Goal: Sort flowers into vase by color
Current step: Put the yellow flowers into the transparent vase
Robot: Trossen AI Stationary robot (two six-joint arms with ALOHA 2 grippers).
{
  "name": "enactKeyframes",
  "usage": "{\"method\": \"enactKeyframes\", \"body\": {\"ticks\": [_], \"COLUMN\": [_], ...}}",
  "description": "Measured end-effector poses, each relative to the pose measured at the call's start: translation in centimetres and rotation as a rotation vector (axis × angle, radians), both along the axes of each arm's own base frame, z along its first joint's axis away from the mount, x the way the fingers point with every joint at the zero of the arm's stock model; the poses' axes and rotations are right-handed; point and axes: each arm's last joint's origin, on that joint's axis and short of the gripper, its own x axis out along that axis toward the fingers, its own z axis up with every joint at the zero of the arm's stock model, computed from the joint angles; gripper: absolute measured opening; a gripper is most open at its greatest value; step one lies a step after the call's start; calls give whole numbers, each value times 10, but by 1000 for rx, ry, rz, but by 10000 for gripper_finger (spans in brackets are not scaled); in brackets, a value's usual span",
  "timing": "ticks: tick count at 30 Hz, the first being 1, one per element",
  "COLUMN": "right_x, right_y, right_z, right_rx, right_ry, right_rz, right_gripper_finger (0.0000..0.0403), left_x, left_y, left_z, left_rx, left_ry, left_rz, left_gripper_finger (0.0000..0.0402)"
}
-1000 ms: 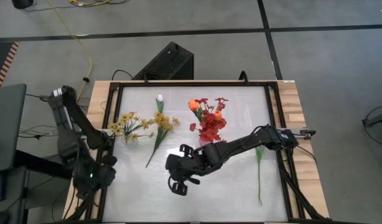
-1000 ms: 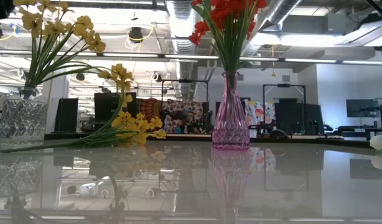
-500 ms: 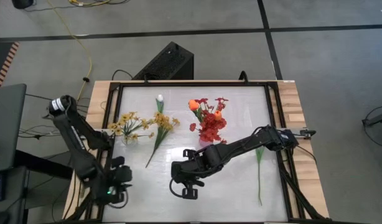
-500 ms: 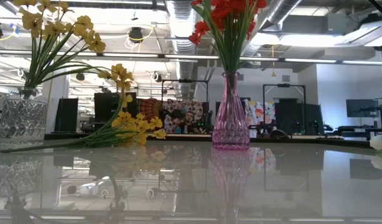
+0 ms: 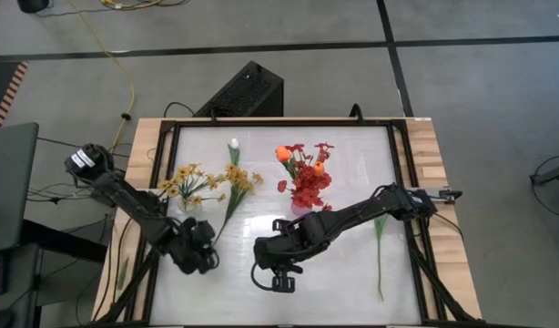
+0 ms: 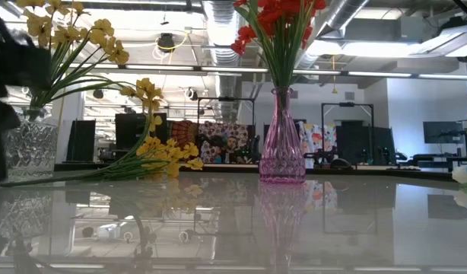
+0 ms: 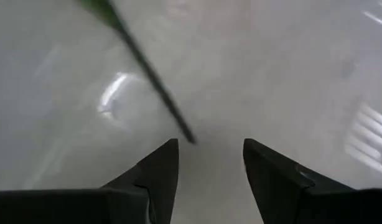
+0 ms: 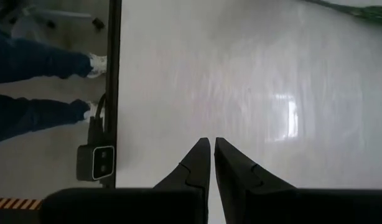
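A yellow blossom spray [image 5: 236,182] lies flat on the table, its green stem [image 7: 150,71] running toward the near edge. More yellow sprays [image 5: 183,182] stand in a clear glass vase [image 6: 27,148]. Red sprays [image 5: 309,187] and orange tulip buds [image 5: 282,153] stand in a pink vase [image 6: 281,144]. A white bud [image 5: 233,145] lies at the far side. My left gripper [image 7: 209,152] is open, hovering just short of the lying stem's free end [image 7: 190,138]. My right gripper [image 8: 212,148] is shut over bare table near the middle [image 5: 278,275].
Another long green stem [image 5: 380,255] lies along the table's right side, its pale bud [image 6: 465,174] at the low view's right edge. A dark frame [image 5: 166,137] borders the table. A person's legs [image 8: 35,62] stand beyond the near edge. Bare table lies between the two grippers.
My left arm has swung from the table's left edge rightward onto the table, ending beside the near end of the lying yellow spray's stem. My right gripper has drifted slightly toward the near edge and the right. The flowers and vases have stayed put.
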Motion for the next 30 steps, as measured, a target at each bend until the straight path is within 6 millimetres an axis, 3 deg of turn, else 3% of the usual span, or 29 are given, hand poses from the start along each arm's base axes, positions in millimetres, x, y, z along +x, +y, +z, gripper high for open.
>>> {"method": "enactKeyframes", "body": {"ticks": [11, 14, 21, 30], "right_x": [-5, -7, -7, -6], "right_y": [-2, -4, -10, -10], "right_z": [2, 5, 8, 8], "right_rx": [-3, -6, -8, -9], "right_ry": [31, 34, 27, 20], "right_rz": [-17, -21, -35, -37], "right_gripper_finger": [52, 52, 52, 52], "left_x": [18, 18, 13, -9], "left_y": [11, 12, 15, -6], "left_z": [-13, -14, -16, -11], "left_rx": [18, 14, 17, -19], "left_ry": [48, 63, 136, 190], "left_rz": [43, 44, 47, -203], "left_gripper_finger": [161, 132, 11, 2]}}
